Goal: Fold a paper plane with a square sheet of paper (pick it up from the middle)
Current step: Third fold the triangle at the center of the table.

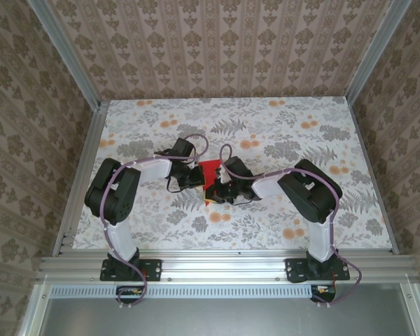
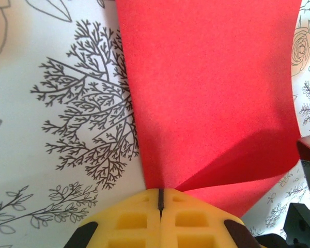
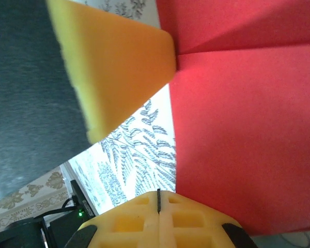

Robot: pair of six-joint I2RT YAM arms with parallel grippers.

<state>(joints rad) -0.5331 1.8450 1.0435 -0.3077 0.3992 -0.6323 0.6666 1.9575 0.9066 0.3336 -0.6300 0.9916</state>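
Yellow-padded, the left gripper point(image 2: 159, 192) pinches a raised crease of the square sheet of paper point(image 2: 206, 93) at the middle of the floral table point(image 1: 315, 140), the right gripper point(image 3: 157, 195) closed at the sheet's edge.

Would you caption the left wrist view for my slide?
Shut left end effector pinches the red paper sheet over the floral table.

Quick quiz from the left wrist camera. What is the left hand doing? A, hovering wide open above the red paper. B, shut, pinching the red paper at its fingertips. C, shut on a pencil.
B: the left hand has its yellow fingers pressed together, and the red paper creases and converges right into their tips.
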